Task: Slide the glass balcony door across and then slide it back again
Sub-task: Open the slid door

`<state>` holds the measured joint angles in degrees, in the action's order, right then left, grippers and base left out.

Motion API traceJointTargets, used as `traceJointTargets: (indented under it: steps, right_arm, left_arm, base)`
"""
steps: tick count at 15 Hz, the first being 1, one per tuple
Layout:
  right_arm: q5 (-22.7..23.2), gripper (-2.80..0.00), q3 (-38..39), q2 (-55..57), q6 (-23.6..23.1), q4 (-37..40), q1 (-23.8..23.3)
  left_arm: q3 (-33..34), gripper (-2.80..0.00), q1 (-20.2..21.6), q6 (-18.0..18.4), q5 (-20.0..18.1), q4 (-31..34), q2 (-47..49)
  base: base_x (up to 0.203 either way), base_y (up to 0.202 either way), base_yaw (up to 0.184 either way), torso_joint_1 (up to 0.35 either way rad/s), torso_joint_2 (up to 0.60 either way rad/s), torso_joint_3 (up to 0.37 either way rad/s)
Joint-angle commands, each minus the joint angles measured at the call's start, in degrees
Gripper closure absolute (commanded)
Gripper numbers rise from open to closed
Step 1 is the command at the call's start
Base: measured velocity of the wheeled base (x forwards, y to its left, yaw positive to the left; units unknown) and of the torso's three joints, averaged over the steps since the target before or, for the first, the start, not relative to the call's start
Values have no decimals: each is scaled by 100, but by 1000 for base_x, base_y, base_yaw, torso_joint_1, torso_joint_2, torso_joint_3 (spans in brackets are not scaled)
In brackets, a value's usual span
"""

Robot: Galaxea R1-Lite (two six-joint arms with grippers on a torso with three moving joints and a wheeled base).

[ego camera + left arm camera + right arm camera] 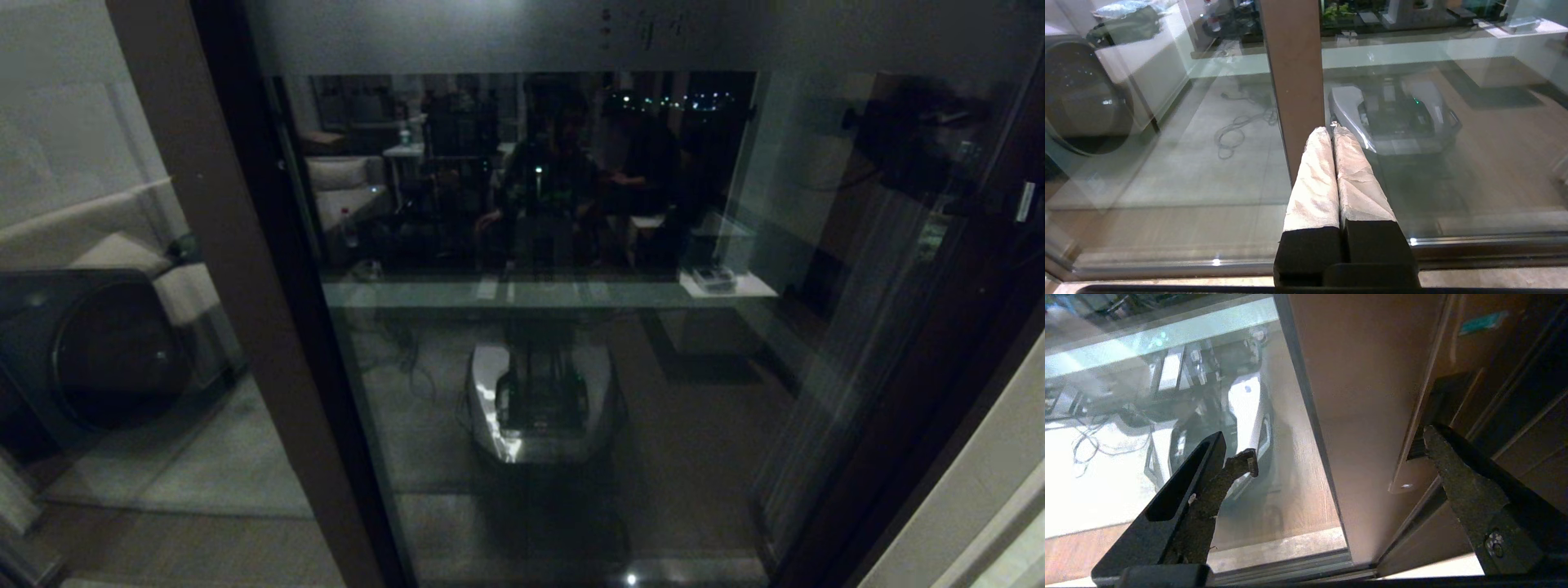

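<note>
Directly ahead, the glass balcony door (563,327) fills the head view, its dark brown stile (253,310) slanting down the left side and a frosted strip (637,33) across the top. Left claw (1331,130): padded fingers pressed together, tips close against the brown stile (1296,73) in the left wrist view, holding nothing. Right claw (1339,449): fingers spread wide apart, one over the glass pane, the other at the black recessed handle (1443,400) on the door's right stile. Washing machine (90,351) sits behind the glass at left.
</note>
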<state>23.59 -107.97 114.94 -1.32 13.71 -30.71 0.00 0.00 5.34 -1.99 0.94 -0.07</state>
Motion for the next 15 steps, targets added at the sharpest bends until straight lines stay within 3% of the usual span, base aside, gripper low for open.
traceJointTargets:
  steps: [1,15]
  right_arm:
    - [32,-280,44,-117,-53,44,-23]
    - [39,-280,-242,433,-114,43,30]
  left_arm:
    - [9,0,0,2,-3,2,-1]
    - [9,0,0,2,-3,2,-1]
  base:
    - [0,0,0,0,0,0]
    - [0,0,0,0,0,0]
